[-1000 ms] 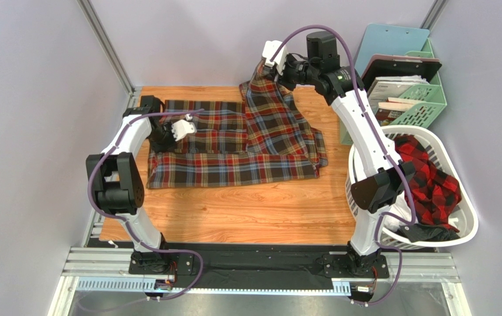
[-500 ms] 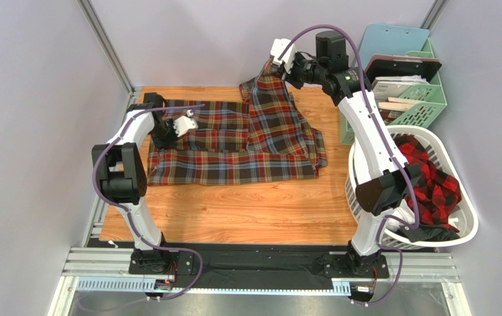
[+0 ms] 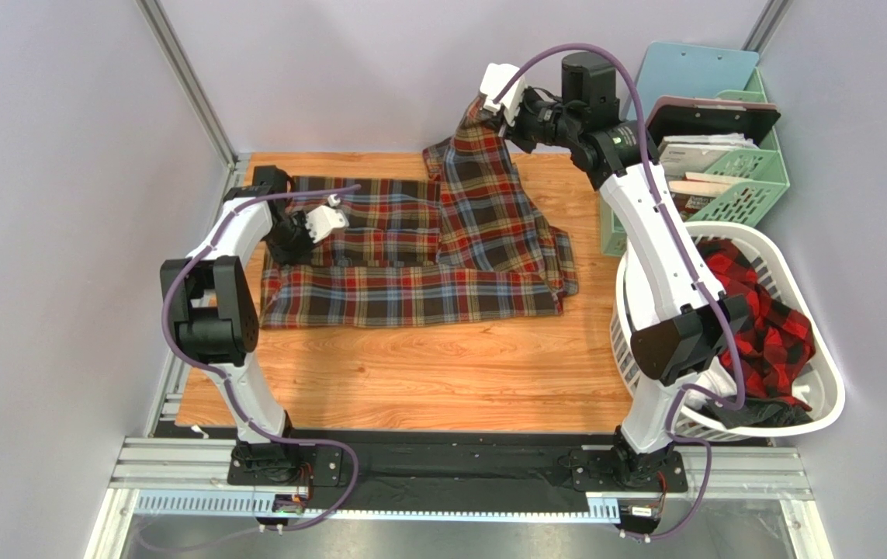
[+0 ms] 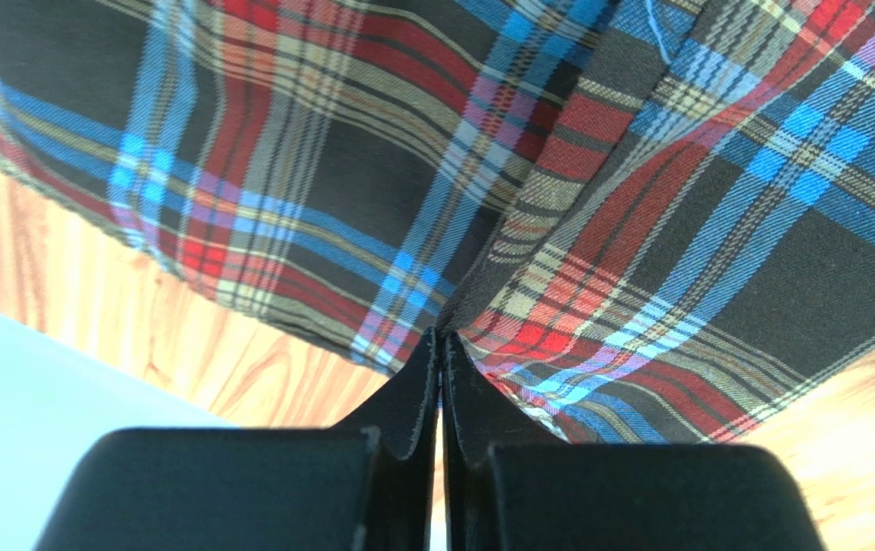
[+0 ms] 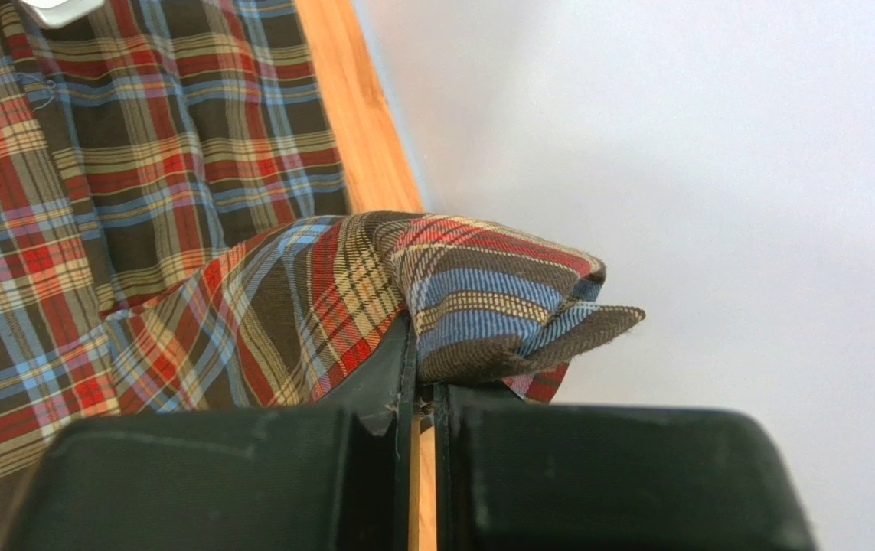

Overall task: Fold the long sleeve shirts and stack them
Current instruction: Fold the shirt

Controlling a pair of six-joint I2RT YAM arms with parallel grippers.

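I find the fold of the tartan shirt (image 3: 413, 262) in hand: it lies spread on the table (image 3: 413, 373), left gripper (image 4: 439, 339) pinching cloth near its left end, right gripper (image 5: 416, 367) pinching a raised far flap, which I judge must next be carried across and laid flat.

Right pincer (image 3: 483, 107) lifted tartan shirt (image 3: 413, 268) corner higher, left pincer (image 3: 325, 216) shifted back
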